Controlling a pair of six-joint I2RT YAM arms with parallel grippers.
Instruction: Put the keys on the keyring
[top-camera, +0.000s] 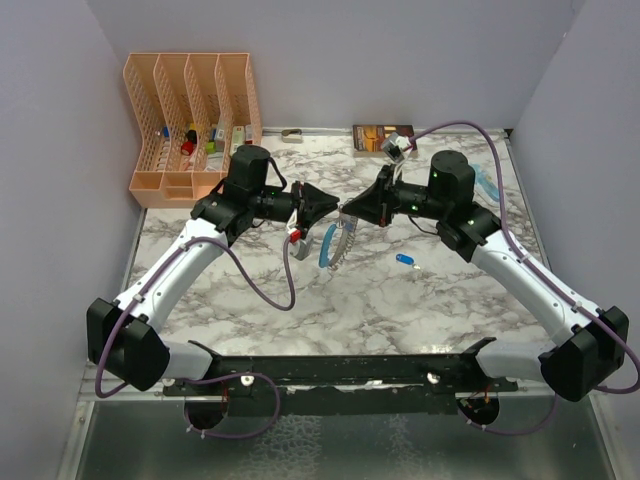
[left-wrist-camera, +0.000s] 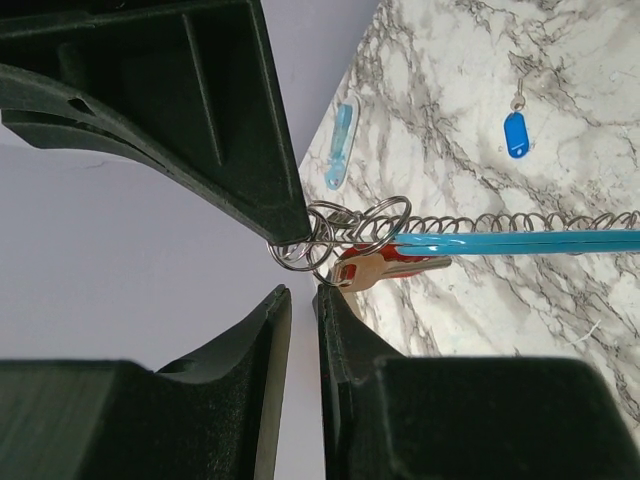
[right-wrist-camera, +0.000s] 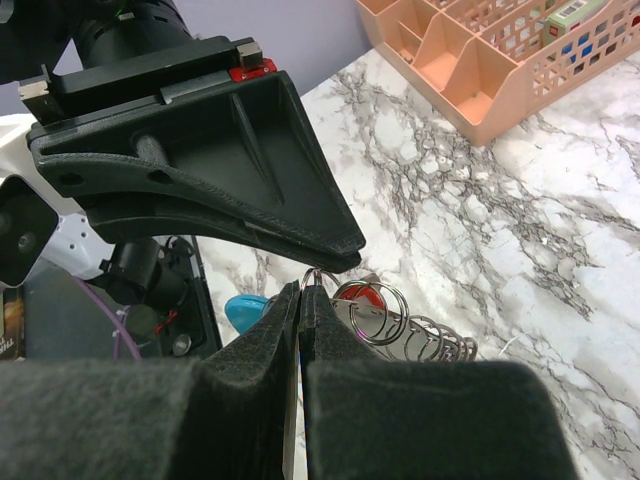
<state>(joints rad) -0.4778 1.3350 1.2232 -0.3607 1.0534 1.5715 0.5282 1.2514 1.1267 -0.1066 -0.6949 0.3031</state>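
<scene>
Your right gripper (right-wrist-camera: 301, 288) has its padded fingers pressed flat together, with a thin wire loop of the keyring (left-wrist-camera: 352, 224) coming out at their tips, so it has the ring pinched. Your left gripper (left-wrist-camera: 304, 290) meets it nose to nose. Its fingers stand a narrow slit apart and the wall shows through the gap. The ring cluster sits right at their tips, but you cannot tell from here whether they are pinching anything.

The keyring hangs in the air between the two tips, off the table (top-camera: 400, 310). In your left wrist view, its coiled chain (left-wrist-camera: 500, 221) and light-blue strap (left-wrist-camera: 520, 241) run side by side toward 3 o'clock. The red key (left-wrist-camera: 395, 266) hangs at the rings, just on the 6 o'clock side of the strap, with its metal head against the loops.

The dark blue key (top-camera: 404, 260) lies flat on the marble by itself, at about 4 o'clock from the hanging keyring in the top view and well apart from it. A pale-blue see-through object (left-wrist-camera: 341, 145) lies on the table at 12 o'clock from the rings in the left wrist view. An orange desk organizer (top-camera: 190, 120) stands in the 10 o'clock corner.
</scene>
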